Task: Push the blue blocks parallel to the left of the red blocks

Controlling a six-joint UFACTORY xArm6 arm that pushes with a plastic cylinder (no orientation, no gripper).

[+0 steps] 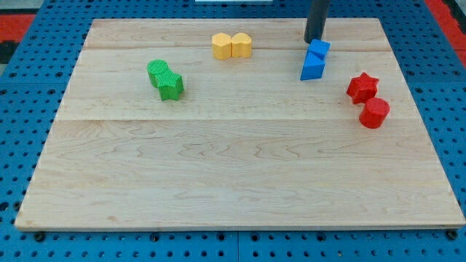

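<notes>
Two blue blocks touch near the view's top right: a small blue cube (318,49) and below it a blue wedge-shaped block (312,67). My tip (313,40) stands just above the blue cube at its upper left, touching or nearly touching it. To the right of the blue blocks are two red blocks: a red star (362,86) and a red rounded block (374,112) just below it and to its right. The blue pair lies to the upper left of the red pair.
Two yellow blocks (231,45) sit side by side at the top middle of the wooden board (218,175). Two green blocks (165,78) touch at the upper left. A blue pegboard surface surrounds the board.
</notes>
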